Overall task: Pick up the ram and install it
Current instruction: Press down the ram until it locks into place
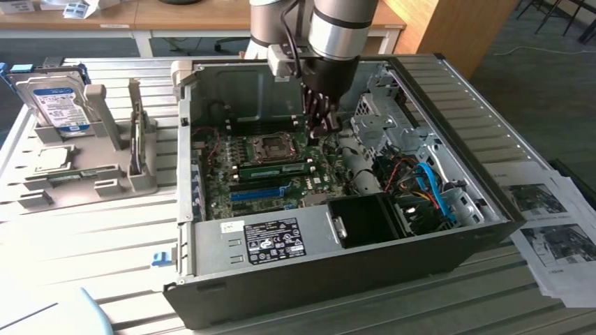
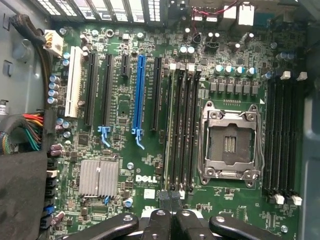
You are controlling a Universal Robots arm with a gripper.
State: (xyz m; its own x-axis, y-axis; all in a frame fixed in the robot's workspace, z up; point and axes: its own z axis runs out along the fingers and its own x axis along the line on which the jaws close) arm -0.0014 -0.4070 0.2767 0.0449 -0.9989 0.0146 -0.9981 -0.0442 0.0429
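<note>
**Inspector:** State of the jaws?

**Examiner:** Closed and empty. In the wrist view the gripper [image 2: 170, 198] shows its two dark tips meeting, with nothing between them. It hangs above the motherboard inside the open computer case [image 1: 308, 279].

**Inspector:** And the ram?

**Examiner:** The ram [image 1: 276, 169] stands on edge in the bank of memory slots [image 2: 182, 130], just beside the CPU socket [image 2: 231, 142] and apart from the gripper. In my judgement the pick-up is done and the stick has been set in its slot.

**Inspector:** What is left?

**Examiner:** Only proof of seating. The slot latches are too small to read. Seen edge-on from the wrist, I cannot tell which slot holds the stick, nor whether it is pressed fully home.

**Inspector:** Farther out?

**Examiner:** A hard drive [image 1: 56, 105] stands in a grey holder on the tabletop [image 1: 102, 230], at the exterior view's left, well apart from the case. The arm's upper part is cut off.
</note>
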